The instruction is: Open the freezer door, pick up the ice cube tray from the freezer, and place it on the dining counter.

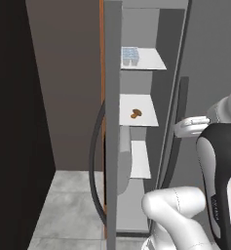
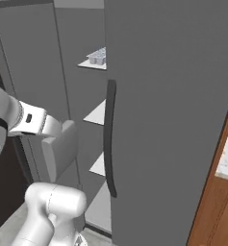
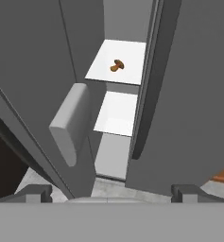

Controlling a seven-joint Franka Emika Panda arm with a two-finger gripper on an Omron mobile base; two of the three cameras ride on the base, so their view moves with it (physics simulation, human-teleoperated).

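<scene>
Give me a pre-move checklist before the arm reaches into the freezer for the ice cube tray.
1. Freezer door swung open: ok, it stands edge-on in the left base view and the shelves behind it are exposed.
2. Ice cube tray located: ok, on the top shelf.
3. Claw open and empty: ok, jaws wide with nothing between them.
4. Claw level with the tray: not ok, the hand view looks at the lower shelves and the brown food item.
5. Door bin out of the path: cannot tell, it juts out close to the hand.
</scene>
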